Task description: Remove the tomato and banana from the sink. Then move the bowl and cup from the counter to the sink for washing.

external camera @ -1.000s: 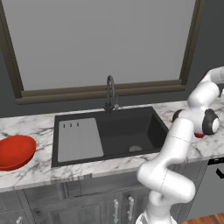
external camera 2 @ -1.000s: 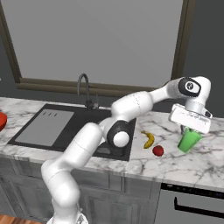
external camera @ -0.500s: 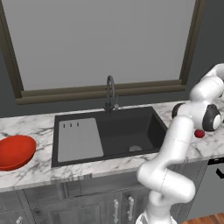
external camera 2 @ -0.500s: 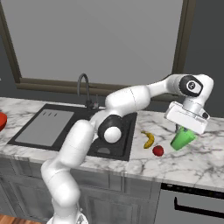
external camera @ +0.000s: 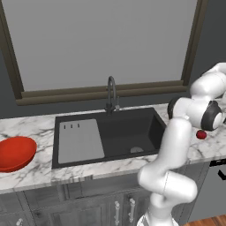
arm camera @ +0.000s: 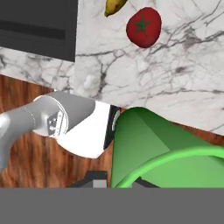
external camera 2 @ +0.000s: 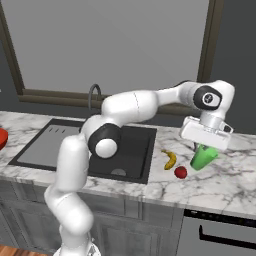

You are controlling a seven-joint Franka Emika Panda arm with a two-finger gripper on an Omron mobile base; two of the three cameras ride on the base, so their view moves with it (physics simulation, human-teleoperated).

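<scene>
Cup (external camera 2: 203, 156) lifted off the tabletop (external camera 2: 235, 180), tilted, clenched in the end effector (external camera 2: 205, 145).
Sink (external camera 2: 131, 150) lying well to the left of the cup, beyond banana (external camera 2: 170, 160) and tomato (external camera 2: 181, 172) already out on the marble; bowl (external camera: 15, 152) waiting far left, past the basin.
</scene>
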